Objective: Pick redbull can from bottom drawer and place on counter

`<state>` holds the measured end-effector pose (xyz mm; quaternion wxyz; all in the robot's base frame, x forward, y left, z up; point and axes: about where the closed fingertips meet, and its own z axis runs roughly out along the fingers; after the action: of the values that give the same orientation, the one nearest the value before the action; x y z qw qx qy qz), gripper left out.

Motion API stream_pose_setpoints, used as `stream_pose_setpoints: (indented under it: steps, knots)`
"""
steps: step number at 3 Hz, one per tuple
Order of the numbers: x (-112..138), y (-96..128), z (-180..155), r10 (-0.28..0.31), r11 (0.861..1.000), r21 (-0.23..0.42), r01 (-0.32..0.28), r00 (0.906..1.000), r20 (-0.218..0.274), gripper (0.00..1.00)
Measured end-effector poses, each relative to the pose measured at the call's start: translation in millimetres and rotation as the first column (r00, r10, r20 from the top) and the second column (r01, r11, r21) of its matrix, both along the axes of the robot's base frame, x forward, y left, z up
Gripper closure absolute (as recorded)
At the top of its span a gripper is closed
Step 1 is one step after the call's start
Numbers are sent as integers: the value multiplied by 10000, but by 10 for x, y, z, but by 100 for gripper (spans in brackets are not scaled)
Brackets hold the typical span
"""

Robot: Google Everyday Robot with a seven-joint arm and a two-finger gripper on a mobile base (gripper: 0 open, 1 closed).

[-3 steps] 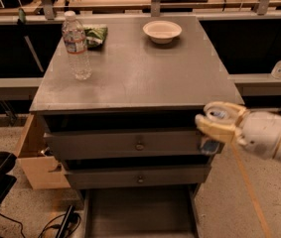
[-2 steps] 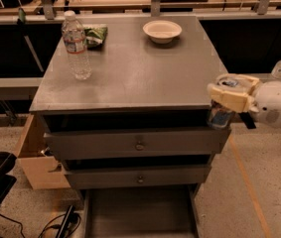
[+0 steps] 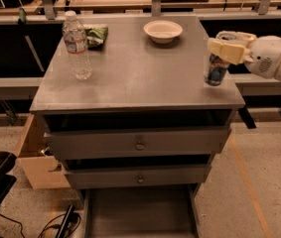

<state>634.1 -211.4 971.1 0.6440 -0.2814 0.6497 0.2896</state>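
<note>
With the gripper clamped around the top of the redbull can, upright at the right edge of the counter, far above the open bottom drawer, best carry it inward and lower it flat before letting go.

Gripper, redbull can at counter right edge; bottle, bowl well apart.

Matt, scuffed grey metal table; clear glossy plastic bottle; at the table's right edge, a smooth cream plastic gripper clasps the shiny redbull can.
</note>
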Motion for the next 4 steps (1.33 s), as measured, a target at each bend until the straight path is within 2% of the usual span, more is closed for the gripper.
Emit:
stream_pose_setpoints:
  steps: [1, 2, 3, 4]
  knots:
    - [413, 95, 40, 308, 9992, 239, -312, 9994, 178, 100]
    - [721, 205, -100, 579, 9980, 264, -580, 9983, 66, 100]
    - [932, 324, -325, 696, 9975, -131, -699, 9973, -214, 100]
    - [959, 367, -355, 745, 9970, -193, -750, 9969, -252, 86]
